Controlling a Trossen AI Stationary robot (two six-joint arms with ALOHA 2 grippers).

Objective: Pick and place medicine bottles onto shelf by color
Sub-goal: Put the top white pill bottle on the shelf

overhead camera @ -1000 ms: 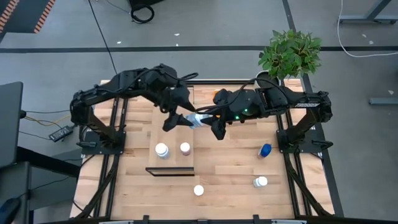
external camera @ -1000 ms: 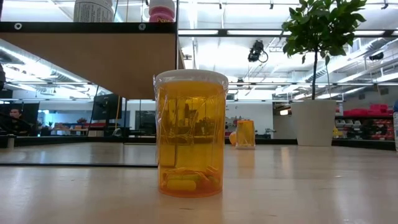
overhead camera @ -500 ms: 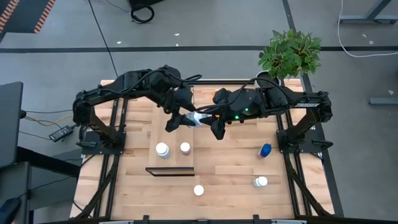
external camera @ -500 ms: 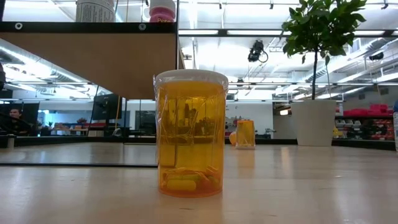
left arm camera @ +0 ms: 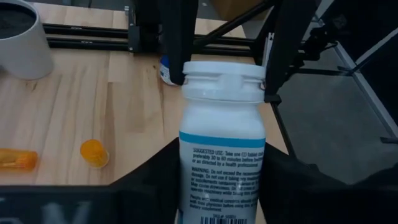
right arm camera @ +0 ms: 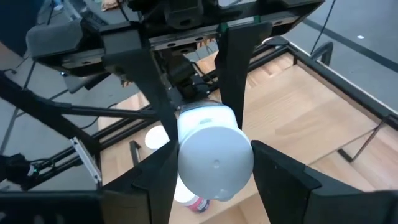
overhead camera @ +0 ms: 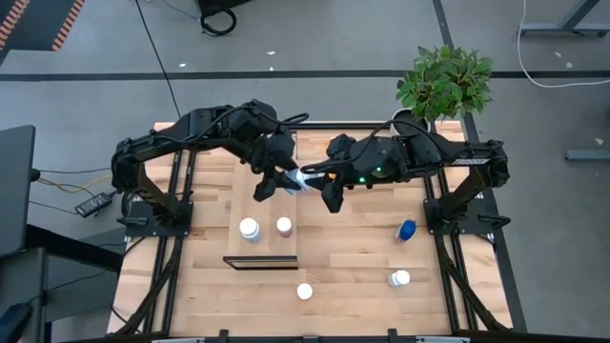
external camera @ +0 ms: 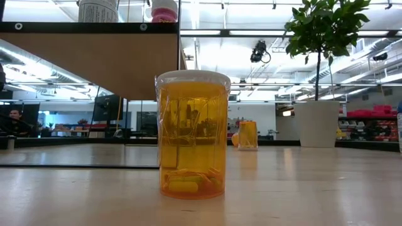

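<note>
- seen from above, two dark arms meet over the middle of a slatted wooden worktop [overhead camera: 353, 257], toward its twelve o'clock edge.
- between them is a white bottle [overhead camera: 297, 180] with a white cap and a blue-banded label, held in the air.
- the left hand [overhead camera: 276, 181] has its fingers on either side of the bottle's label end; whether they are pressing on it cannot be told.
- the right hand [overhead camera: 319, 183] is clamped on the bottle's cap end, a finger on each side of the cap.
- the shelf [overhead camera: 269, 205], a light-wood board with a dark frame at its six o'clock end, lies just below the hands.
- on it stand a white-capped bottle [overhead camera: 249, 229] and, at its three o'clock, a pink one [overhead camera: 284, 227].
- an orange bottle [external camera: 192, 134] stands on the worktop toward six o'clock.
- a blue bottle [overhead camera: 407, 230] lies toward three o'clock, with another white-capped bottle [overhead camera: 399, 278] beyond it toward five o'clock.
</note>
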